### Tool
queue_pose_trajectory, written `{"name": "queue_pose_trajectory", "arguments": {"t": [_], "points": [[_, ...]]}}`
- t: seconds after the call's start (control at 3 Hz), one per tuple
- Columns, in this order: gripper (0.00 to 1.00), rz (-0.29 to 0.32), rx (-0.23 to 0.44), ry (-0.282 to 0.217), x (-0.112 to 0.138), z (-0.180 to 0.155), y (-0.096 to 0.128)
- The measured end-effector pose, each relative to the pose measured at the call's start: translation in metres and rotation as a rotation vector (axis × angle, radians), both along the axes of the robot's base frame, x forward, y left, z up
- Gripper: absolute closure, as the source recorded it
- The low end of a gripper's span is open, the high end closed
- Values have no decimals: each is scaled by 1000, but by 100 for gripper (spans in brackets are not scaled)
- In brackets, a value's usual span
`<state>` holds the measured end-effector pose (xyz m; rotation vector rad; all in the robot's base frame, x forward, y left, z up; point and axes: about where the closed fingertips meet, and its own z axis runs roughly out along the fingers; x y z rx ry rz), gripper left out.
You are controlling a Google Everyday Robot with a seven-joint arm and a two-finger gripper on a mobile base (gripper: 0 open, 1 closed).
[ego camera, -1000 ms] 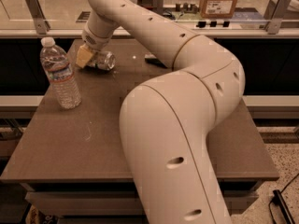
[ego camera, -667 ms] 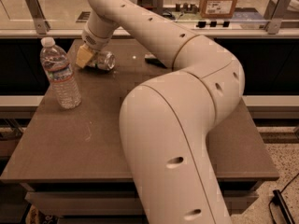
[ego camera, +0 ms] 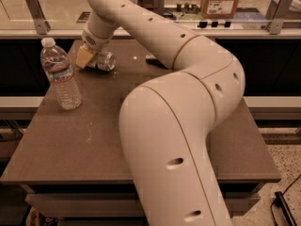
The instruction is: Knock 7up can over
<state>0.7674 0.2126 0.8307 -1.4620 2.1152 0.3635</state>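
Camera view: gripper beside 7up can

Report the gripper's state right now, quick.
Gripper: low over the far left of the table, right beside the 7up can, which appears to lie on its side; open, closed or holding cannot be told.

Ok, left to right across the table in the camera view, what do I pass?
First the water bottle → gripper, at the far left of the table, right by the can → 7up can, lying on its side → small dark object behind the arm.
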Motion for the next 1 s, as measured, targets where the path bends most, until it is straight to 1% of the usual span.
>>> {"name": "queue_pose_trajectory", "arguments": {"t": [0.33, 0.67, 1.0], "points": [[13, 0, 0, 0, 0, 1, 0], [0, 2, -2, 4, 0, -2, 2], [0, 2, -2, 4, 0, -2, 2]]}}
